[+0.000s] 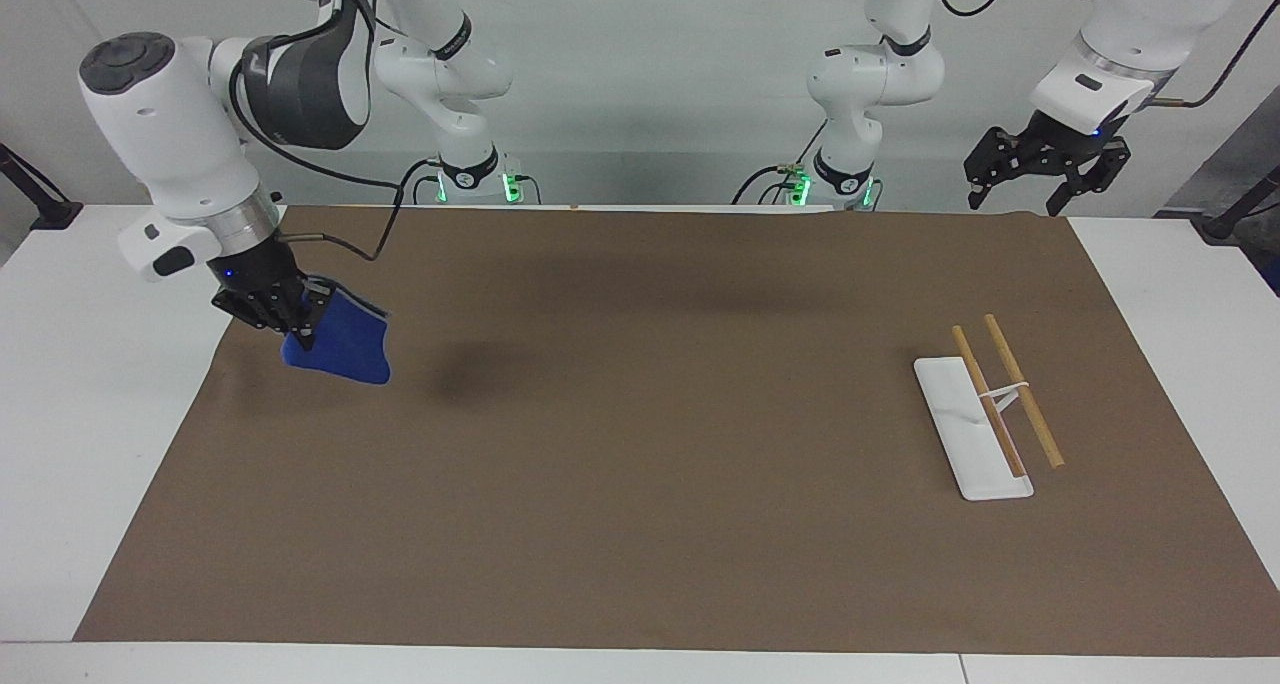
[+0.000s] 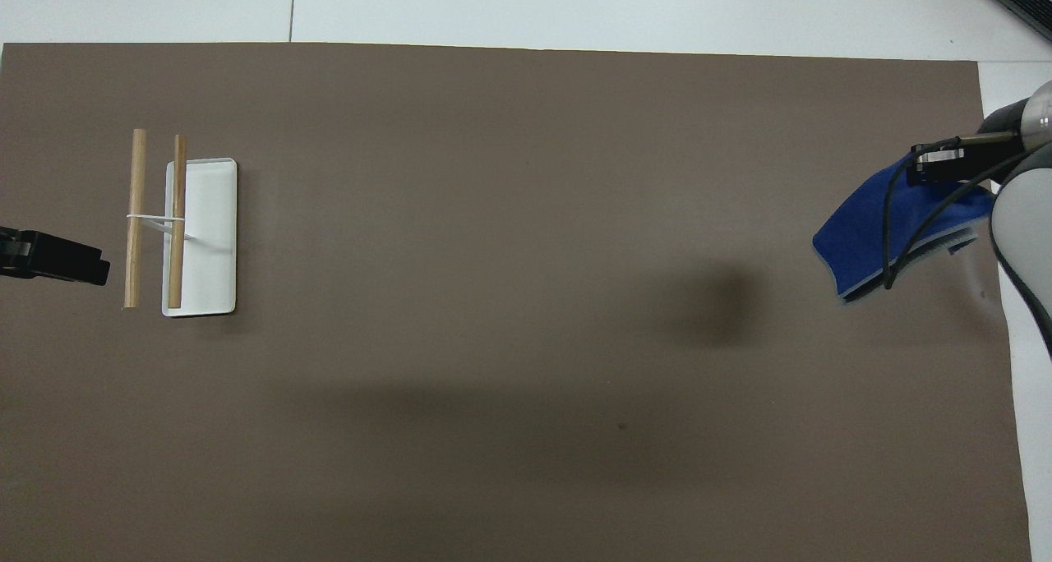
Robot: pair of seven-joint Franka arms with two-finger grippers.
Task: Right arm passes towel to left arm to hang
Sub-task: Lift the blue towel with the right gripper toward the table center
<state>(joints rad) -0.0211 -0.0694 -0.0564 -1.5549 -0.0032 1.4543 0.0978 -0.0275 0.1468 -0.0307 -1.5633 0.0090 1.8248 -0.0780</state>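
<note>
The right gripper (image 1: 290, 329), clamped shut on one end of the towel (image 1: 345, 349), is holding it in the air over the brown mat (image 1: 640, 524), at the right arm's end of that mat. The blue cloth is hanging clear of the mat, casting a shadow on it. The left gripper (image 1: 1045, 164) is waiting with its fingers spread wide, holding nothing, above the mat's end nearest the left arm. The white tray (image 1: 960, 434) with two wooden rods (image 1: 1020, 389) is lying on the mat at the left arm's end.

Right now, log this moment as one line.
right gripper: shut on towel, lifted over mat | left gripper: open, waiting | rack: bare
</note>
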